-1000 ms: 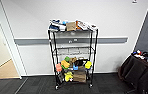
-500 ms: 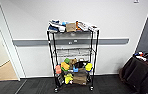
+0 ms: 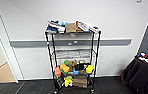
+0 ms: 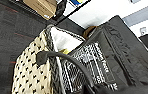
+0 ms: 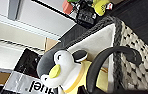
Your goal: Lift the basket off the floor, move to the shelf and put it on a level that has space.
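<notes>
The shelf (image 3: 72, 62), a narrow wire rack on casters, stands against the white wall straight ahead. Its second level (image 3: 72, 53) from the top is a bare silver grid. The basket (image 4: 30, 75) is beige with dark specks, a grey rim and a white lining. It hangs above the dark carpet floor (image 4: 10, 30). One dark handle (image 4: 62, 57) arches into my left gripper (image 4: 95, 89). The other handle (image 5: 107, 57) runs into my right gripper (image 5: 86, 90). Inside the basket (image 5: 140, 62) lies a grey, white and yellow penguin plush (image 5: 62, 67).
Boxes and blue cloth (image 3: 70, 27) crowd the rack's top tier. Colourful toys (image 3: 70, 68) fill the third tier, with a cardboard box (image 3: 80, 80) at the bottom. A black-draped table (image 3: 142, 72) stands to the right. A doorway with tan wooden flooring (image 3: 0, 75) opens on the left.
The rack shows slightly larger in the head view, so the camera has come a little closer. Nothing on the rack has moved.
</notes>
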{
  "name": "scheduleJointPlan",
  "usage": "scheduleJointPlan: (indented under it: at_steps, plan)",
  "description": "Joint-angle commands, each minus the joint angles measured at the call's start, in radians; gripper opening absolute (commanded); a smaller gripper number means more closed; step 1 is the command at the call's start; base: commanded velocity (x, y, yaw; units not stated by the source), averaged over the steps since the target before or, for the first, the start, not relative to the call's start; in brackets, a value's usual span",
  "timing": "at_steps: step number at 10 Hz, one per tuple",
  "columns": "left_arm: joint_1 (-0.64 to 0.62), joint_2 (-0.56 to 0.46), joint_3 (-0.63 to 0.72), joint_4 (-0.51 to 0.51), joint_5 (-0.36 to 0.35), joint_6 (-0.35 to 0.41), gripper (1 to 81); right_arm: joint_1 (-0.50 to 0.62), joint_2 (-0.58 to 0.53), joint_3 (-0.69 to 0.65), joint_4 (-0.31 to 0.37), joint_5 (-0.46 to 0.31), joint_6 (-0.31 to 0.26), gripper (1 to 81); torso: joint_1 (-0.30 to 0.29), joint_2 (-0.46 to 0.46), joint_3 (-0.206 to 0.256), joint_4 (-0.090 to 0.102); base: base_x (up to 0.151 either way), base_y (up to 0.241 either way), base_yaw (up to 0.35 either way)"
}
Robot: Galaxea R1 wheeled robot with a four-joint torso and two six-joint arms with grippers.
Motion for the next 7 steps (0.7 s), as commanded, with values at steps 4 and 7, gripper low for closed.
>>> scheduleJointPlan:
  at_steps: [4,7]
  plan:
    - [-0.137,-0.02,0.099,0.013,-0.02,0.0,1.0,0.127,-0.013,0.072,-0.011,-0.017,0.012,1.0,0.0,0.0,0.0,0.0,0.157,0.0,0.0]
    - [-0.137,-0.02,0.099,0.013,-0.02,0.0,1.0,0.127,-0.016,0.075,-0.011,-0.017,0.012,1.0,0.0,0.0,0.0,0.0,0.157,0.0,0.0]
